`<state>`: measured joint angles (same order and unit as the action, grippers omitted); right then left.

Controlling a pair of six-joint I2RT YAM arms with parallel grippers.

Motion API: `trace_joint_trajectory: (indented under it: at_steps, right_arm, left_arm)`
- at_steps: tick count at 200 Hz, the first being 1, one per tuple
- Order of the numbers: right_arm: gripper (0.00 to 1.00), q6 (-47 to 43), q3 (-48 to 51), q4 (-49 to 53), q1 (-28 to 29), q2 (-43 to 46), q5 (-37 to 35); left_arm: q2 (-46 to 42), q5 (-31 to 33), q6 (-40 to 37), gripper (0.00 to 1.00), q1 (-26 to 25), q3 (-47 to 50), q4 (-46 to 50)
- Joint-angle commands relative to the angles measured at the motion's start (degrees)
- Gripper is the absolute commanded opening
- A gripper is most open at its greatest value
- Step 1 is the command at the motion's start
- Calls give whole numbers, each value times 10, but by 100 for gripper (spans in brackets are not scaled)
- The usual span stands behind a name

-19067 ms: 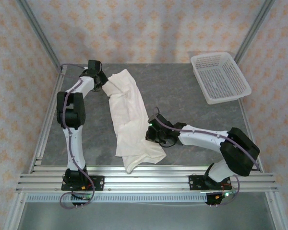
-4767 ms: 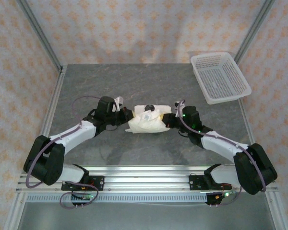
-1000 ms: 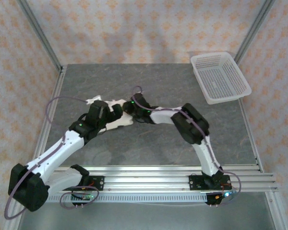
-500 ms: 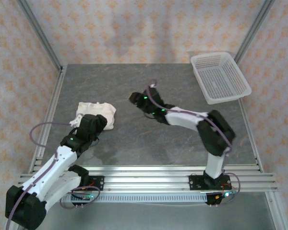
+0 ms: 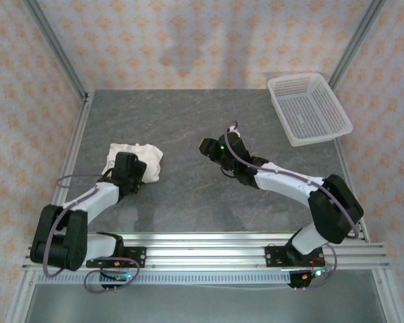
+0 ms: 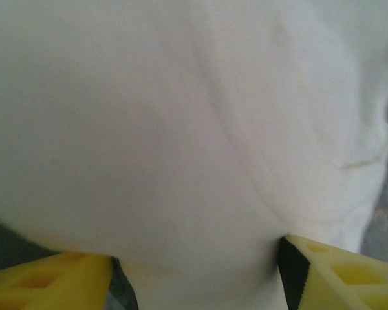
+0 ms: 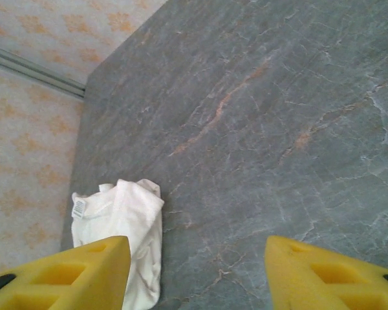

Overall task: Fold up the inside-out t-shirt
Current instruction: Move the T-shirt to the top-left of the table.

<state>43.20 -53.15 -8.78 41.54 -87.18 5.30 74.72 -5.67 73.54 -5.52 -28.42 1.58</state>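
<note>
The inside-out t-shirt [image 5: 123,150] lies as a small white folded bundle on the left of the table. It also shows in the right wrist view as the shirt [image 7: 126,219], with a label on its left edge. My left gripper [image 5: 129,167] sits at the bundle's near side. In the left wrist view white shirt cloth [image 6: 181,129] bulges between the yellow fingers of the left gripper [image 6: 197,274]; the jaws stand wide, with a dark gap beside the left finger. My right gripper [image 5: 207,146] hovers over the table's middle, open, nothing between the fingers of the right gripper [image 7: 197,271].
A white mesh basket [image 5: 308,108] stands at the back right corner. The grey stone-patterned table [image 5: 188,114] has a metal frame post along its left edge [image 5: 74,155]. Bare tabletop [image 7: 278,129] lies between the bundle and the right gripper.
The bundle slid left. My right gripper left it and drew back to the right. My left arm folded back toward its base, its jaws narrowing somewhat at the shirt.
</note>
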Motion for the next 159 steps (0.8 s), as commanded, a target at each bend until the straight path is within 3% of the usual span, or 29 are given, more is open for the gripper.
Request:
trace_joint_trajectory:
  at_steps: [1,60,96,159]
  right_arm:
    - [57,-20,-17,24,-6,-7,-19]
    - [57,-29,-27,50,-14,-14,-26]
    - [56,-29,-26,59,-20,-17,-24]
    - [56,-34,-51,79,-33,-32,-17]
  left_arm:
    - [38,-19,2,65,17,-31,-69]
    - [155,-5,-29,57,77,-130,-86]
    - [279,-45,-32,55,115,-241,-86]
    - [431,-36,-47,55,141,-454,-48]
